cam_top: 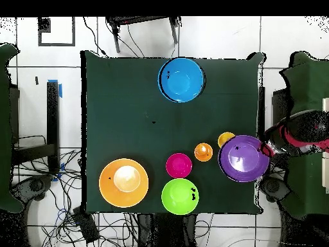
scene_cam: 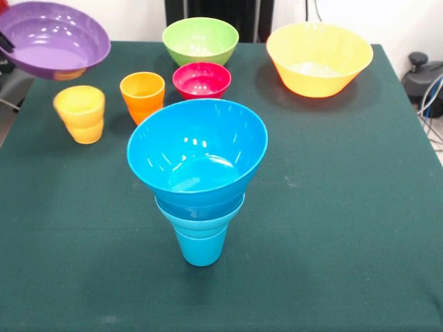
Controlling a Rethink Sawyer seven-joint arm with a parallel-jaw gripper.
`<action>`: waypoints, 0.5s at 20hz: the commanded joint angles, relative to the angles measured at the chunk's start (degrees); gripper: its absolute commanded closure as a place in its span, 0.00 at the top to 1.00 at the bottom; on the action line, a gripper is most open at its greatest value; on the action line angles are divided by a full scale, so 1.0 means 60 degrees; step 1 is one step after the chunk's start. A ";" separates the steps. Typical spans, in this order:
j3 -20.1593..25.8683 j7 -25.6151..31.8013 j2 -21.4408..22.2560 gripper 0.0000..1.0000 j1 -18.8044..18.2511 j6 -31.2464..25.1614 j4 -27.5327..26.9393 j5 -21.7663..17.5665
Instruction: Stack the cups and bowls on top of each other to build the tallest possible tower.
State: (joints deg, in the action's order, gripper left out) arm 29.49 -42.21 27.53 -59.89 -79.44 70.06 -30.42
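The tower (scene_cam: 198,166) stands at the table's near middle: a blue cup (scene_cam: 201,243) as base with a single blue bowl (scene_cam: 197,149) widening above it; it also shows in the overhead view (cam_top: 182,79). My gripper (scene_cam: 4,43) is shut on the rim of the purple bowl (scene_cam: 52,38) and holds it tilted in the air at the far left, above the yellow cup (scene_cam: 80,113). In the overhead view the gripper (cam_top: 265,150) grips the purple bowl (cam_top: 244,157), which partly hides the yellow cup (cam_top: 226,137). The orange cup (scene_cam: 142,93) stands beside it.
A red bowl (scene_cam: 201,79), a green bowl (scene_cam: 200,40) and the large yellow-orange bowl (scene_cam: 318,57) stand along the far side of the green-clothed table (scene_cam: 332,207). Cables lie on the floor (cam_top: 96,225). A black device (scene_cam: 422,72) sits off the right edge.
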 commanded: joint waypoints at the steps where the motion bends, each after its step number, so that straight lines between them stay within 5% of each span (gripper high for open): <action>1: -0.0312 0.0424 0.0356 0.00 0.0436 -0.1060 -0.0254 -0.0301; 10: -0.0178 -0.0178 0.0652 0.00 0.0724 -0.1548 0.0204 0.0296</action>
State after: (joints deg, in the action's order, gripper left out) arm 28.85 -42.21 31.20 -59.71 -82.23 69.97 -30.05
